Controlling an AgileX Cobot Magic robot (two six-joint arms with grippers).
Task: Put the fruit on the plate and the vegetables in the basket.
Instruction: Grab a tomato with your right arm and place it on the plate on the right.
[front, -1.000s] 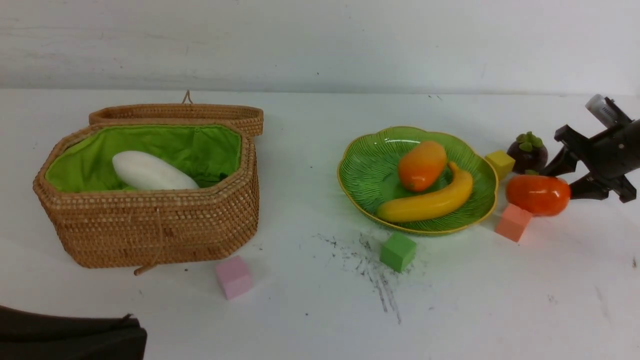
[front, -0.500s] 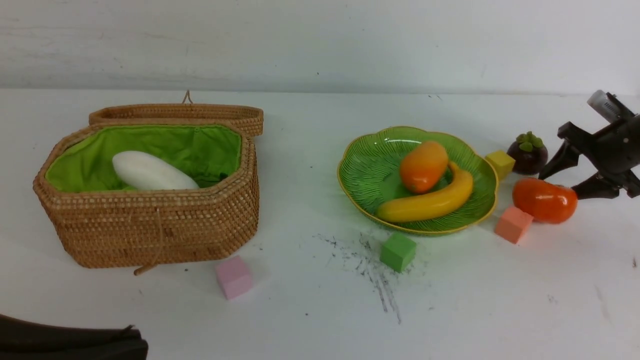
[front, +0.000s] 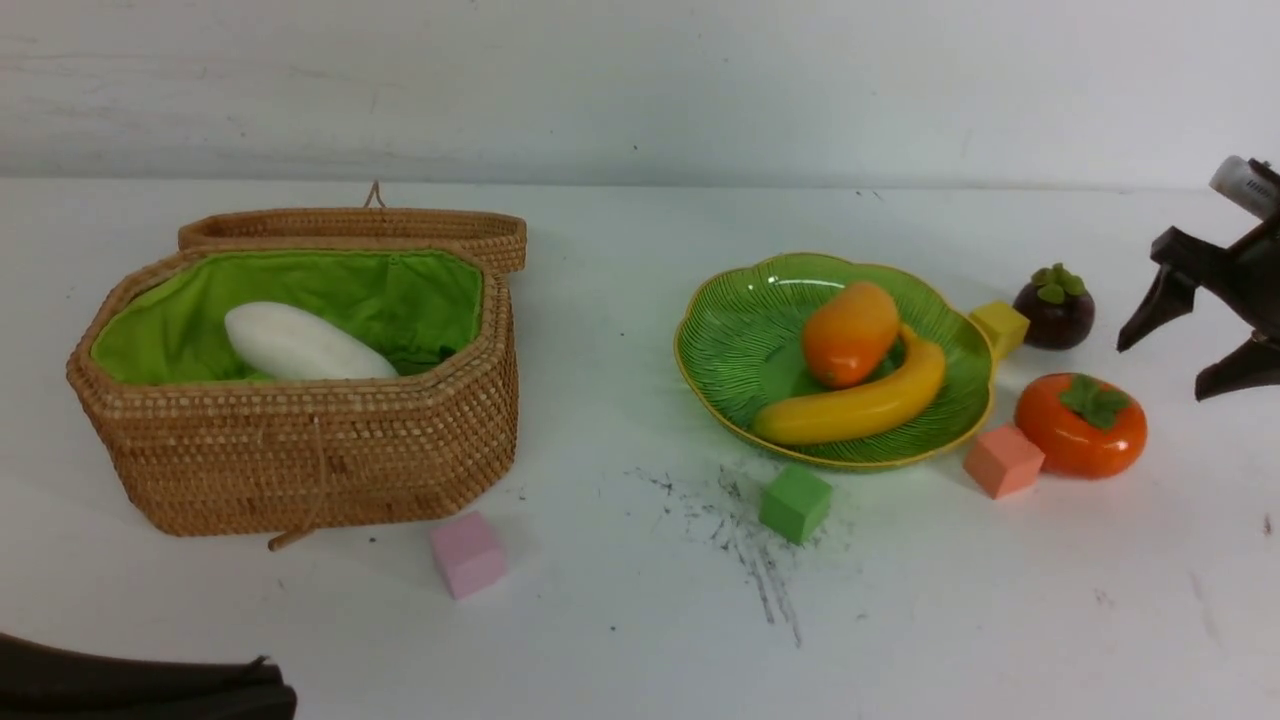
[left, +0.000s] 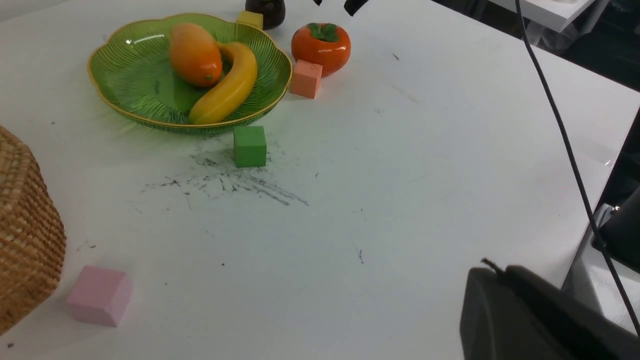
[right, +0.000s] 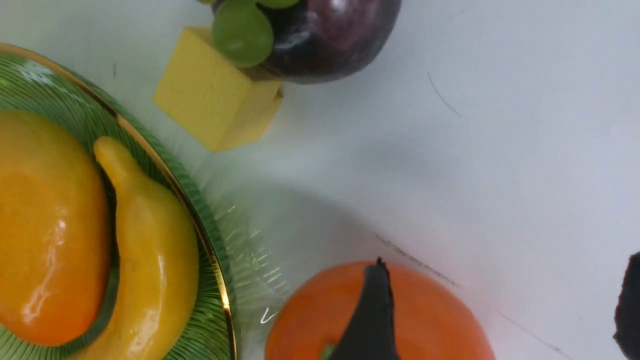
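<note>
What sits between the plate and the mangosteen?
A yellow cube, between the plate rim and the mangosteen; clear in the front and right wrist views.

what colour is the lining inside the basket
Bright green lining inside the woven brown basket; it shows best in the front view.

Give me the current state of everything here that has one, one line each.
Basket: lid open, radish inside.
Plate: holds mango and banana.
Persimmon: upright on the table beside the plate, not held.
Mangosteen: upright on the table, off the plate.
Right gripper: jaws open, empty.
Left gripper: jaws shut.
</note>
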